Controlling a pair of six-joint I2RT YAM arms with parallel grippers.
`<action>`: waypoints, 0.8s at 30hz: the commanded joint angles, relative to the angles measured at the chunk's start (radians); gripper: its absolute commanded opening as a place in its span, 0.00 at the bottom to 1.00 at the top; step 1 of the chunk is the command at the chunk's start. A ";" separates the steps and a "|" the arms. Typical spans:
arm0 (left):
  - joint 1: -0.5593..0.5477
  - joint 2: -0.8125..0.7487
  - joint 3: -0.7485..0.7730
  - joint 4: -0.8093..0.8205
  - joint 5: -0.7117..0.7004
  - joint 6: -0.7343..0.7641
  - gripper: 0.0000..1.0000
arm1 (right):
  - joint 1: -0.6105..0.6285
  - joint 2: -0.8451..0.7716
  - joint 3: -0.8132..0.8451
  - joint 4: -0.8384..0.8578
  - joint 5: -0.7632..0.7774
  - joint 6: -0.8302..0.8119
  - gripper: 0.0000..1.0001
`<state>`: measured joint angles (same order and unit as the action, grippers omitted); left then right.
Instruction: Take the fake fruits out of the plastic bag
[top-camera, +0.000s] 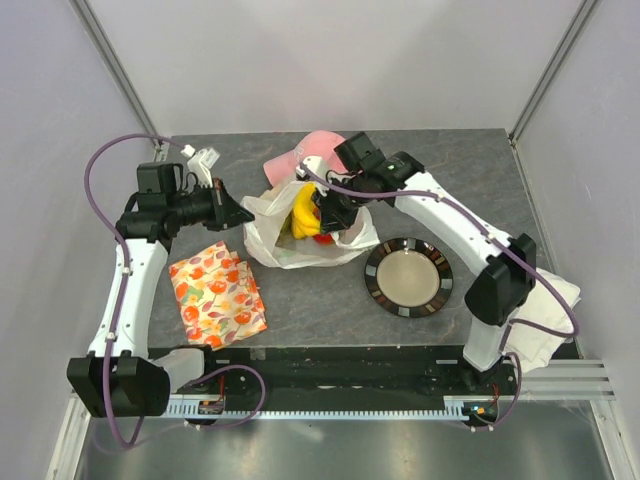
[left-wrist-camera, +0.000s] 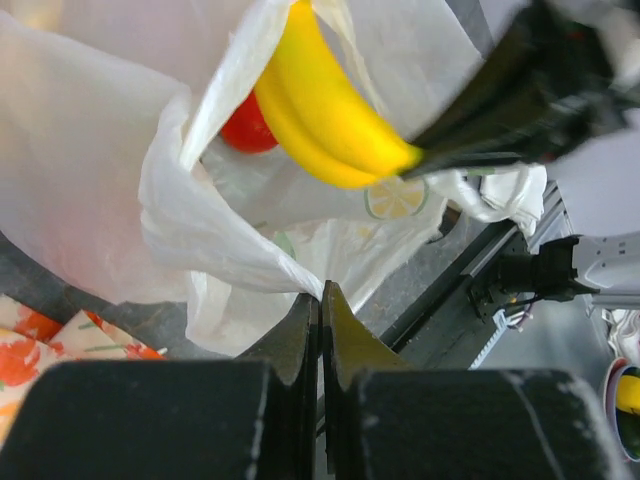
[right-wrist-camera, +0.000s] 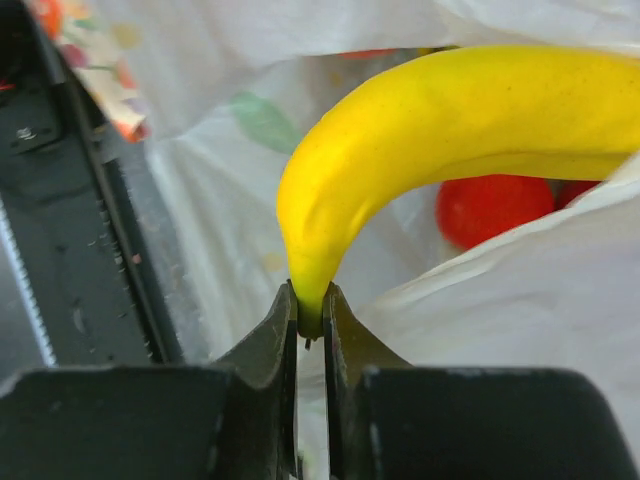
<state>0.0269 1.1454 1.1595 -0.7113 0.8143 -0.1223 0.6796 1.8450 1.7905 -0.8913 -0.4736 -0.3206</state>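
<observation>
The white plastic bag lies mid-table with its mouth open. My left gripper is shut on the bag's left edge. My right gripper is shut on the tip of a yellow banana, which sticks up out of the bag's mouth. The banana also shows in the left wrist view and in the right wrist view, with my right gripper clamped on its end. A red round fruit lies inside the bag behind it, also seen from the left wrist.
A flowered orange cloth lies at the front left. A dark-rimmed plate sits right of the bag. A pink cap lies behind the bag. A white cloth lies at the right edge.
</observation>
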 joint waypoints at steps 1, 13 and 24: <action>0.004 0.042 0.063 0.111 0.003 -0.017 0.02 | 0.002 -0.079 0.087 -0.266 -0.171 -0.193 0.06; 0.001 0.112 0.105 0.145 0.006 -0.025 0.02 | -0.049 -0.378 0.037 -0.051 -0.125 -0.016 0.05; 0.001 0.073 0.100 0.139 0.008 -0.025 0.02 | -0.244 -0.780 -0.492 0.167 0.303 0.074 0.00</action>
<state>0.0269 1.2552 1.2350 -0.6025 0.8139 -0.1234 0.4984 1.1202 1.4857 -0.7330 -0.2813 -0.2611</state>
